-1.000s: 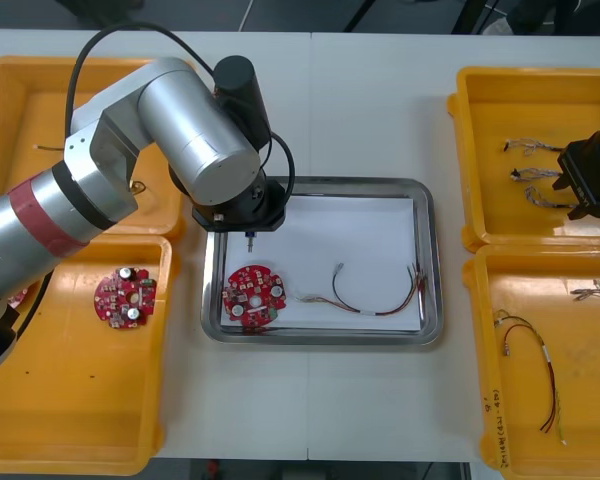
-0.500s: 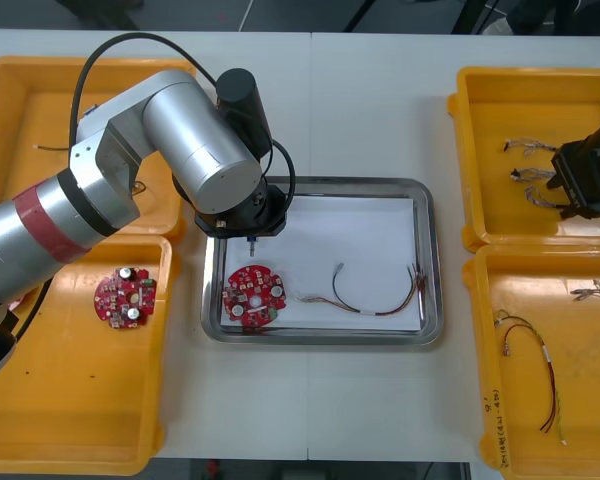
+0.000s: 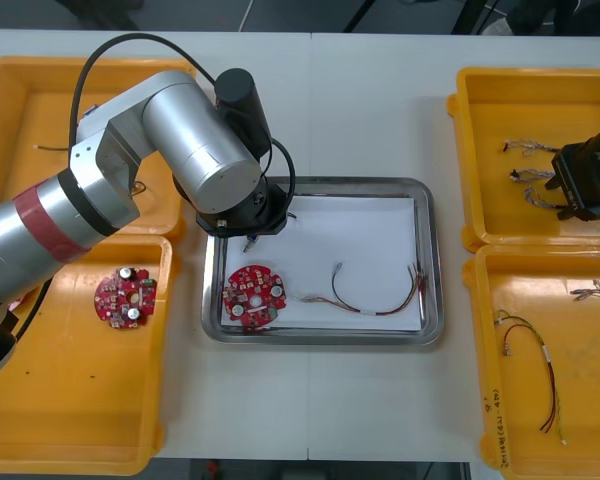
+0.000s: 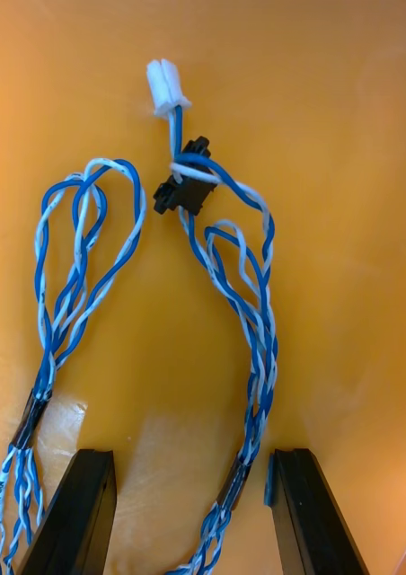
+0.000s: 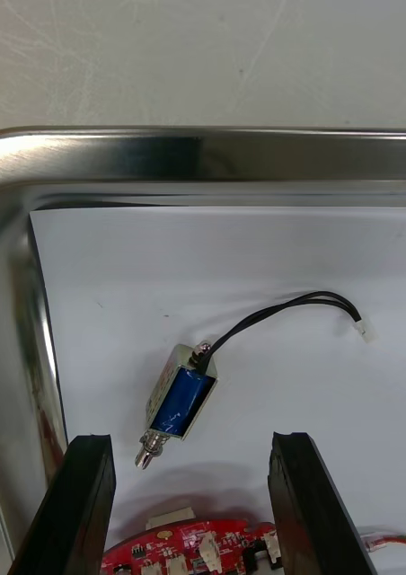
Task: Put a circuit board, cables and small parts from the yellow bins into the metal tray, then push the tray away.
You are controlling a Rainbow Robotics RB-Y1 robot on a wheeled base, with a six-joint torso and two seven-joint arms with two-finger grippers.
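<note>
My left gripper (image 3: 246, 233) hangs over the metal tray's (image 3: 431, 262) far left corner, fingers open. Between its fingers (image 5: 92, 467) a small metal part (image 5: 180, 402), wrapped in blue with a black lead, lies loose on the tray's white inside. A round red circuit board (image 3: 254, 295) rests just nearer, beside a red and yellow cable (image 3: 370, 298). My right gripper (image 3: 578, 190) is low in the far right yellow bin (image 3: 466, 150). It stands open around a twisted blue and white cable (image 4: 250, 323), with a second such cable (image 4: 68, 269) by one finger.
Another circuit board (image 3: 125, 297) lies in the near left bin (image 3: 80, 440). The near right bin (image 3: 485, 400) holds a red and yellow cable (image 3: 532, 352). More cables (image 3: 528, 148) lie in the far right bin. Bare table lies beyond the tray.
My left gripper has opened and let go of the small metal part, which now lies on the tray. My right gripper has crept slightly further over the cables.
</note>
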